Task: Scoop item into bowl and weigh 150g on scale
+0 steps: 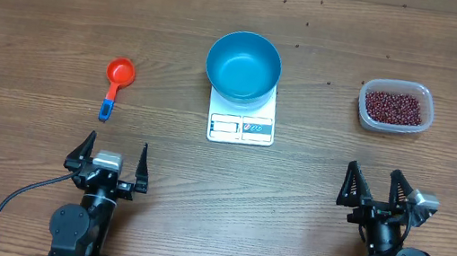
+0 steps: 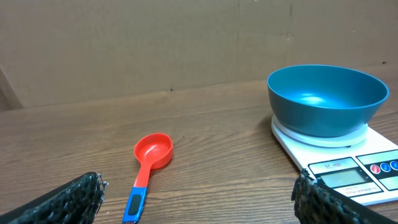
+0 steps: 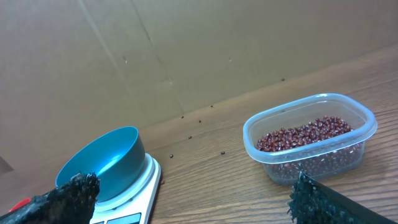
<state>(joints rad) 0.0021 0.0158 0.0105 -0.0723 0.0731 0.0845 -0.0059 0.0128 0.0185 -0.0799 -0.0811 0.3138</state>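
Left pincer [image 1: 114, 149] and right pincer [image 1: 374, 177] sit spread and empty, scooping not yet begun: beans [image 1: 392, 107] lie in the clear tub [image 1: 361, 108], the blue bowl [image 1: 242, 65] stands empty on the scale [image 1: 241, 127], so grasping the red scoop [image 1: 116, 80] likely comes next.

— Where's the bowl [image 1: 243, 65]?
— Light-blue, empty, upright on the flat white scale [image 1: 241, 126], mid-table.
— And the beans [image 1: 393, 106]?
— A dark red-brown heap in the clear tub [image 1: 431, 114], well to its right.
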